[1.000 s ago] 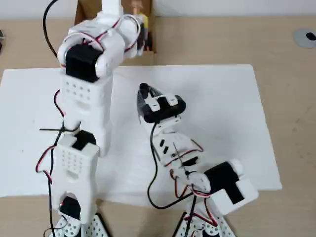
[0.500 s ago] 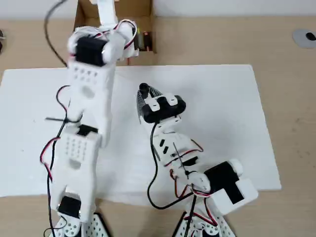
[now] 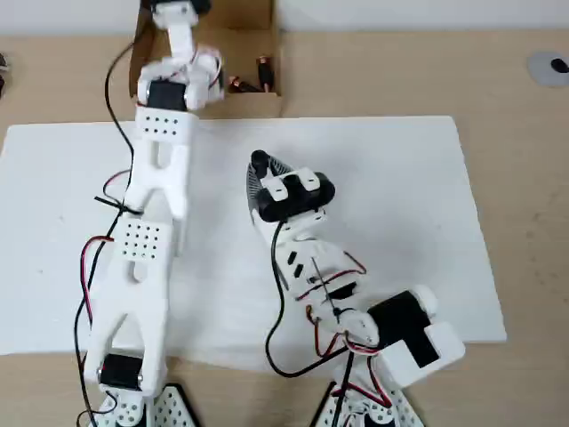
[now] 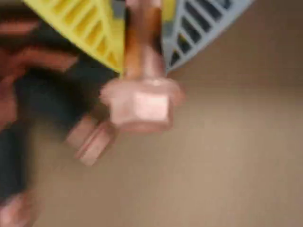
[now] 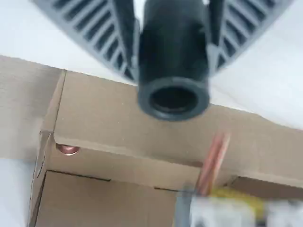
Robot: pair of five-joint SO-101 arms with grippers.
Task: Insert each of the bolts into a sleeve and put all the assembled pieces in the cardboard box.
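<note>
Left wrist view: my left gripper (image 4: 142, 66) is clamped on a bolt (image 4: 139, 101), head poking out, inside the box (image 4: 227, 165) near its middle. My right gripper (image 5: 173, 71) is squeezing a sleeve (image 5: 173, 42) over the mat (image 3: 400, 222), mouth facing the box.

We could read no text, label, number or sign anywhere: nothing legible stood on the cardboard box (image 3: 253, 105), on the white sheet (image 3: 400, 222) or on the bare desk (image 3: 516, 178).

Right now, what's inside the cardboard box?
Assembled bolt-and-sleeve pieces lie by the right wall of the cardboard box. The left gripper hangs inside, shut on a copper bolt. Its arm hides the floor beneath it.
</note>
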